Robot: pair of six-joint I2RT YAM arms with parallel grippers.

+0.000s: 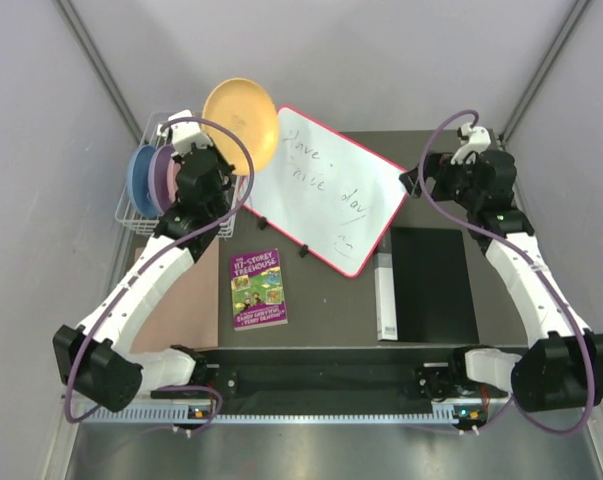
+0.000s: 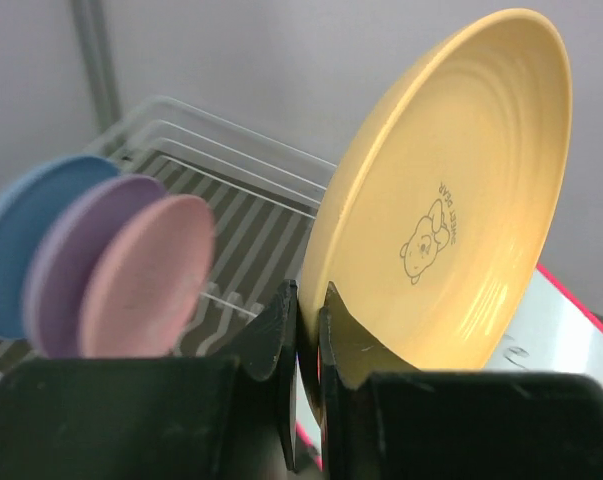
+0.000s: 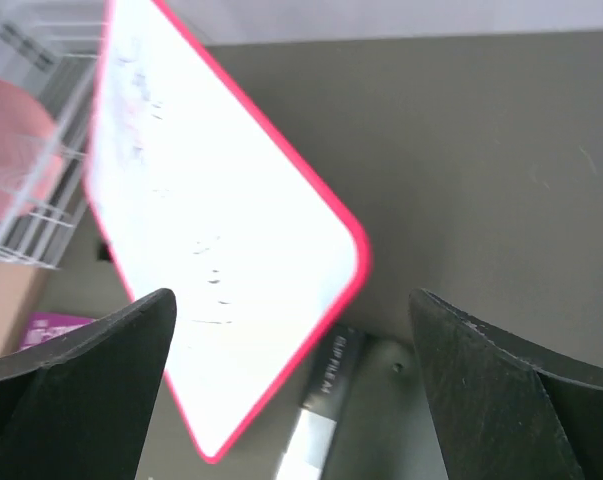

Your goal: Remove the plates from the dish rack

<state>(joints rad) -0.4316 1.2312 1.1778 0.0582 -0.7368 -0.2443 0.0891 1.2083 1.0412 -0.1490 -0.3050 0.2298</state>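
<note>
My left gripper (image 1: 224,160) is shut on the rim of the yellow-orange plate (image 1: 240,122) and holds it on edge in the air beside the white wire dish rack (image 1: 141,217). In the left wrist view the plate (image 2: 456,190) shows a bear print, and my left gripper (image 2: 309,310) pinches its lower edge. The blue (image 1: 141,180), lavender (image 1: 158,178) and pink (image 1: 167,162) plates stand upright in the rack; they also show in the left wrist view, blue (image 2: 26,235), lavender (image 2: 81,245) and pink (image 2: 146,275). My right gripper (image 1: 413,182) is open and empty at the whiteboard's right corner.
A red-framed whiteboard (image 1: 326,185) with handwriting lies in the middle, also in the right wrist view (image 3: 211,250). A purple book (image 1: 258,288) lies in front of it. A black folder (image 1: 433,285) and a clip-file box (image 1: 385,295) lie at the right.
</note>
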